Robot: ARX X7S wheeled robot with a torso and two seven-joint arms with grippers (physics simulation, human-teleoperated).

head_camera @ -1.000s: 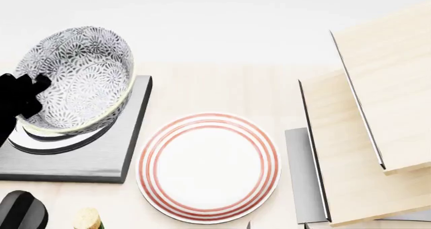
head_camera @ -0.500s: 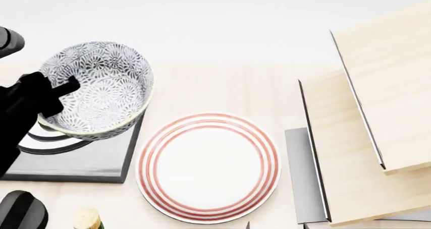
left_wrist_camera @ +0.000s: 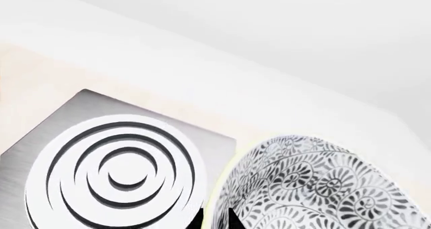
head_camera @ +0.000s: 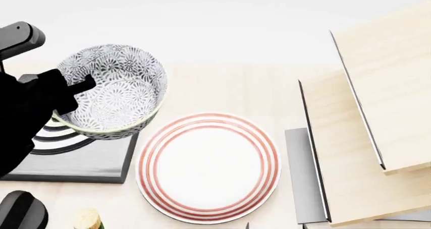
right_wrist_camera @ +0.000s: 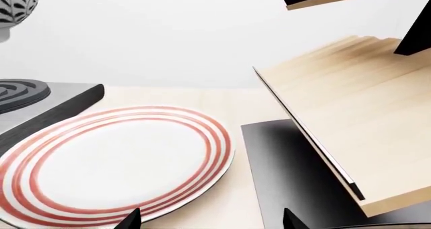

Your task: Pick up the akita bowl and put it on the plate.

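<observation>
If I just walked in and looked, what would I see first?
First, the flowery grey bowl, held up in the air by the black left gripper above the stove burner, with a finger hooked over its rim. Next, the big white plate with red rings, lying bare on the counter just to the bowl's right and nearer the robot. At the far right, pale wooden boards lean over the counter.

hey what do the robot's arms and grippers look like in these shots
The left arm is a matte black, blocky silhouette with a black, rounded part above. The right gripper shows only two pointed black fingertips. No cables or markings are visible.
</observation>
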